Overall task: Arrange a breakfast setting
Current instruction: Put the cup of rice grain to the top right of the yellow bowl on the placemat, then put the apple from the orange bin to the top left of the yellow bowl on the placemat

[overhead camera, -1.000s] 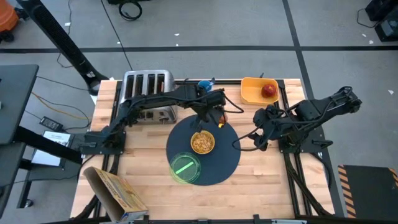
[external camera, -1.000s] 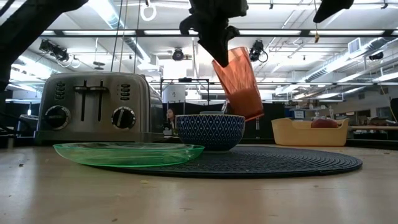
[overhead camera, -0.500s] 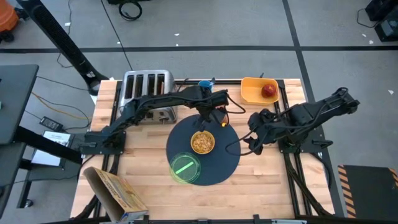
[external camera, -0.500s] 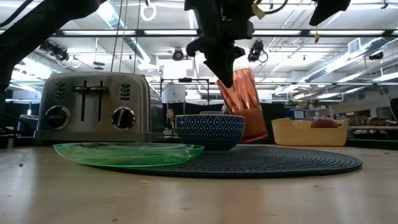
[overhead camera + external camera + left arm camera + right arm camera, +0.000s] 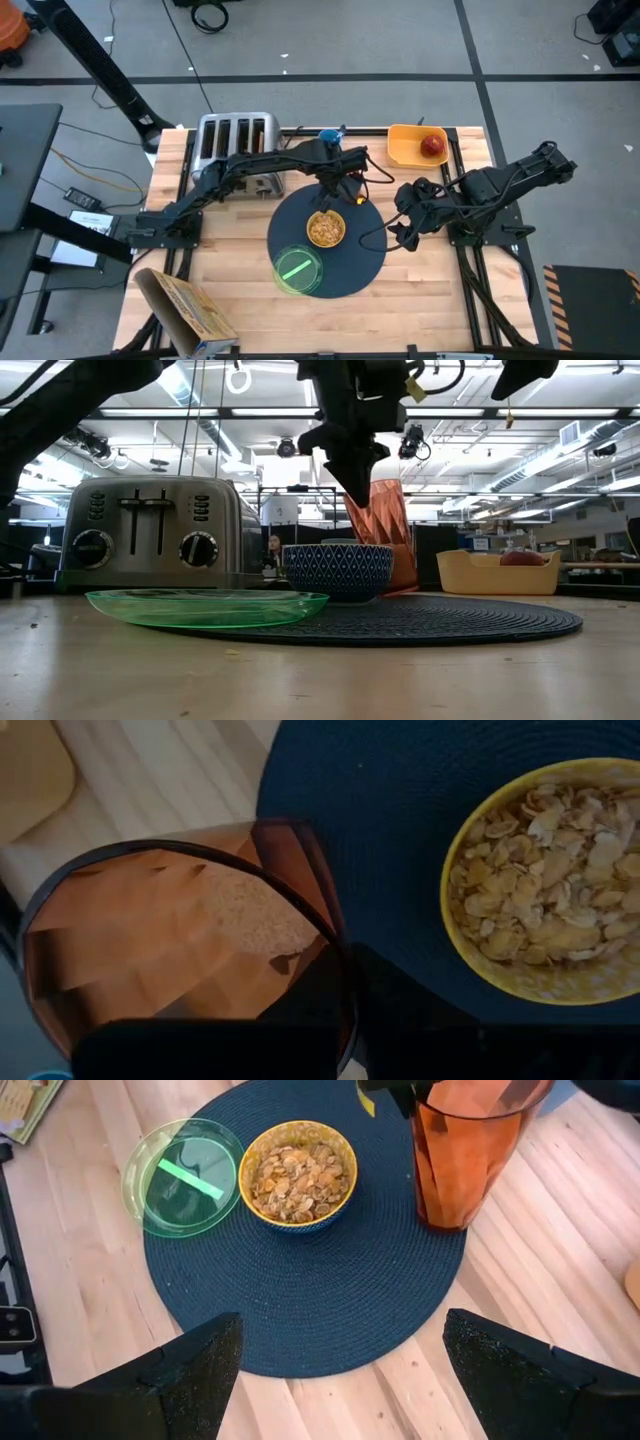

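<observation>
Left gripper (image 5: 345, 178): pinched the orange tumbler (image 5: 462, 1152) by its rim.
Tumbler: upright, at the navy mat's (image 5: 300, 1300) 1 o'clock edge.
Right gripper (image 5: 405, 222): spread, waiting at 3 o'clock.

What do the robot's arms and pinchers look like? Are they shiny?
Not shiny. Both arms, left arm and right arm, are dark, jointed, with black cables alongside. The right gripper's fingers look like matte black, grainy wedges. A small yellow mark sits near the left gripper.
</observation>
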Motion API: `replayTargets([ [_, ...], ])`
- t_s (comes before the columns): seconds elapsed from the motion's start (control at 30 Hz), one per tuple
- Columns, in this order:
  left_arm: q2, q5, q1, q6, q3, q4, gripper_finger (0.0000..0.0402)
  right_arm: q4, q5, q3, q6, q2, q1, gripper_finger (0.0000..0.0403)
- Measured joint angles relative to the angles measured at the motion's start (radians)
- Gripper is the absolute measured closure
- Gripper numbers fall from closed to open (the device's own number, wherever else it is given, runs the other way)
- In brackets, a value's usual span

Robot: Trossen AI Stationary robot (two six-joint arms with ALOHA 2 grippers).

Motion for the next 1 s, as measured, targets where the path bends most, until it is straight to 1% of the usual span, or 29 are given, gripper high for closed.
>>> replayTargets([
  [0.27,0.000,-0.007,-0.012,-0.004,0.000,0.004,0.0374,0.000,0.000,0.000,-0.002,0.000,0.000,0.0055],
  [0.47,0.000,-0.007,-0.022,-0.001,0.000,0.024,0.0359,0.000,0.000,0.000,-0.008,0.000,0.000,0.0055],
  [0.8,-0.002,-0.007,-0.039,-0.032,0.000,0.095,0.0291,0.000,0.000,0.000,-0.011,0.000,0.000,0.0055],
  [1.0,-0.042,-0.006,-0.040,-0.079,0.001,0.117,0.0254,-0.002,0.001,0.000,-0.044,-0.001,-0.003,0.0055],
])
